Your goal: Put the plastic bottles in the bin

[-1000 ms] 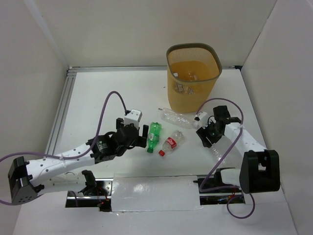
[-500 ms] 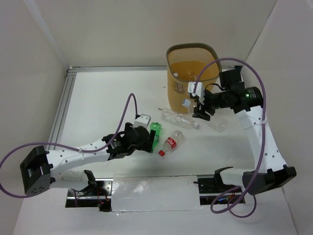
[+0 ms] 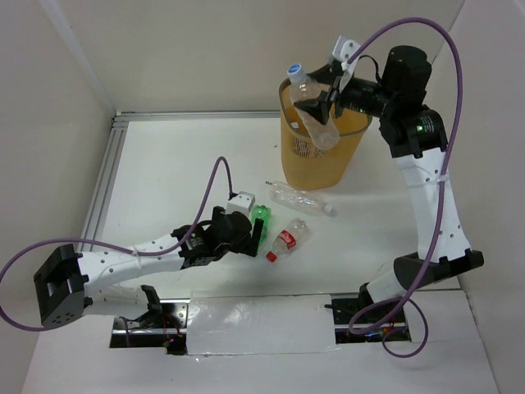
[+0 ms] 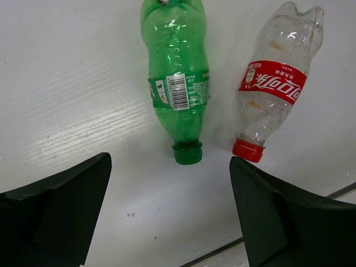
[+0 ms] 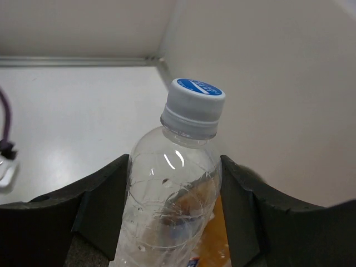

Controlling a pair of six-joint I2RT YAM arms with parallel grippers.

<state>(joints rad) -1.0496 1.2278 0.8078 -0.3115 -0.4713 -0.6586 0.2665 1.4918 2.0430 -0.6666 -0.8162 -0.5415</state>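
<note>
My right gripper point(image 3: 321, 100) is shut on a clear bottle point(image 3: 312, 115) with a blue-and-white cap and holds it tilted above the orange mesh bin point(image 3: 310, 168). In the right wrist view the bottle point(image 5: 172, 183) fills the gap between my fingers point(image 5: 105, 203), with the bin's orange inside point(image 5: 214, 225) below. My left gripper point(image 3: 246, 233) is open, low over the table, just short of the green bottle point(image 3: 259, 222). In the left wrist view the green bottle point(image 4: 177, 72) and the red-labelled bottle point(image 4: 272, 83) lie side by side, caps toward my open gripper point(image 4: 169, 217).
Another clear bottle point(image 3: 299, 197) lies on the table just in front of the bin. The red-labelled bottle point(image 3: 287, 240) lies right of the green one. White walls close the table on the left, back and right.
My right arm has swung up from the table with the clear bottle and now holds it over the bin. My left gripper moved closer to the green bottle, then stayed.
</note>
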